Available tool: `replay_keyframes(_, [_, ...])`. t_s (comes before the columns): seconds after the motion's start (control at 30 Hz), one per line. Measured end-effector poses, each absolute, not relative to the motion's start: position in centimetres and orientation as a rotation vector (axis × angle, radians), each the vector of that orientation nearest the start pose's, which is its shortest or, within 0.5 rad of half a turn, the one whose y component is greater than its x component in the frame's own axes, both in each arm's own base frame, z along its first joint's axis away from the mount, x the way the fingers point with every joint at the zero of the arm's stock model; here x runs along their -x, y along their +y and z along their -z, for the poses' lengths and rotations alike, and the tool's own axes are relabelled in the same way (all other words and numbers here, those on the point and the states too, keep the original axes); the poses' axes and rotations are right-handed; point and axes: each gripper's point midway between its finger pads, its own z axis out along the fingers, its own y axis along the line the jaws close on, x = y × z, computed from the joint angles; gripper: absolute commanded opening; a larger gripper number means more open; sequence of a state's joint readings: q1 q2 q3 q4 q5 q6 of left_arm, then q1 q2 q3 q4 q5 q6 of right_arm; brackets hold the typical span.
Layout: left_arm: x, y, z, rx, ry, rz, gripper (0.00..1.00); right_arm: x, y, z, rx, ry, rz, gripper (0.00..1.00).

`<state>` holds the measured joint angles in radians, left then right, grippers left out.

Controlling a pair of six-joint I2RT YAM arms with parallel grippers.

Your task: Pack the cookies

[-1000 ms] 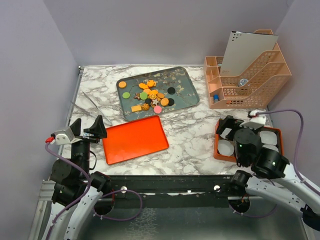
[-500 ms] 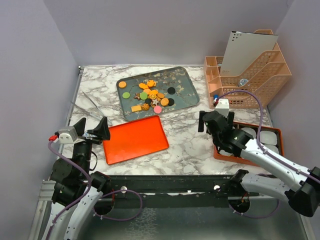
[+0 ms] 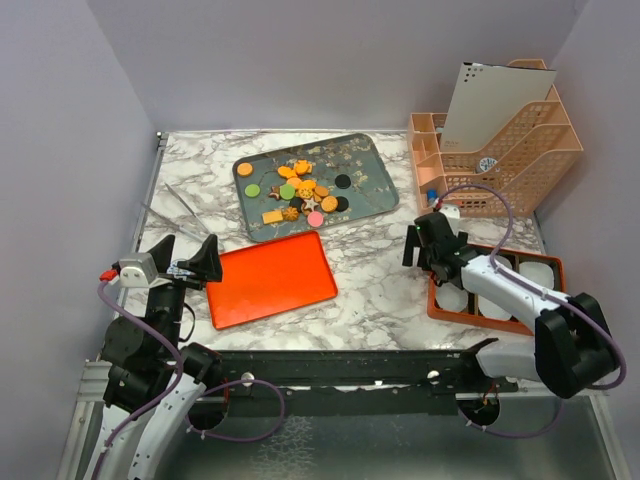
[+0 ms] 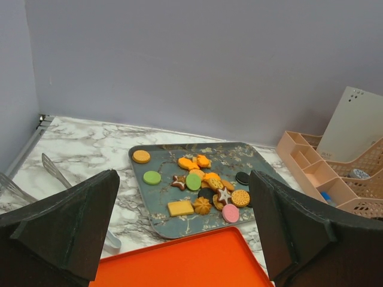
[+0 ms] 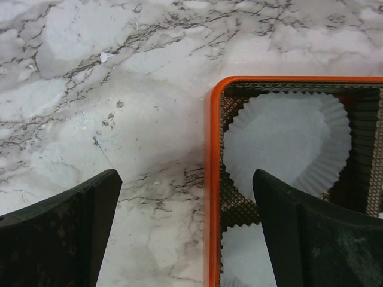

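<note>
The cookies [image 3: 297, 193], small flat biscuits that are mostly round and orange with some green, black, pink, a yellow square and star shapes, lie clustered on a dark blue-grey rectangular tray with a floral pattern [image 3: 365, 160] in the upper centre of the overhead view. Just below it sits a smooth, shallow bright orange tray [image 3: 270, 280], bare on the white marble-veined tabletop [image 3: 380, 275]. Thin metal tongs [image 3: 180, 212] rest at the left edge of the marble.

At the upper right stands a peach plastic mesh desk organiser [image 3: 505, 165] holding a pale card. Below it is an orange-rimmed box [image 5: 210, 179] lined with dark mesh, with pleated white paper cups [image 5: 287, 140] inside.

The left gripper [image 3: 183, 257] hangs at the lower left with its black wedge-shaped jaws spread wide, holding nothing. The right gripper [image 3: 426, 243] hovers over the left rim of the orange box, jaws equally wide apart and empty.
</note>
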<state>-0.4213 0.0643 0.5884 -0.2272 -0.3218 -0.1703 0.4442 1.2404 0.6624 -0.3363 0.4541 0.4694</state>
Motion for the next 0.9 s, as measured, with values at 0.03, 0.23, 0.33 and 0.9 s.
replay_keyframes(0.03, [-18.7,-3.0,-33.7,0.117,1.290,0.302,0.99,-28.8,7.2,-6.2,-0.207,2.371,0.131,1.00])
replay_keyframes(0.23, [-18.7,-3.0,-33.7,0.113,1.290,0.299,0.99,-30.3,9.3,-5.3,-0.120,2.436,0.072,1.00])
replay_keyframes(0.33, [-18.7,-3.0,-33.7,0.111,1.290,0.296,0.99,-31.2,10.6,-6.0,-0.079,2.433,0.002,1.00])
replay_keyframes(0.9, [-18.6,-3.0,-33.7,0.106,1.287,0.295,0.99,-34.4,22.8,-7.2,0.250,2.402,-0.246,1.00])
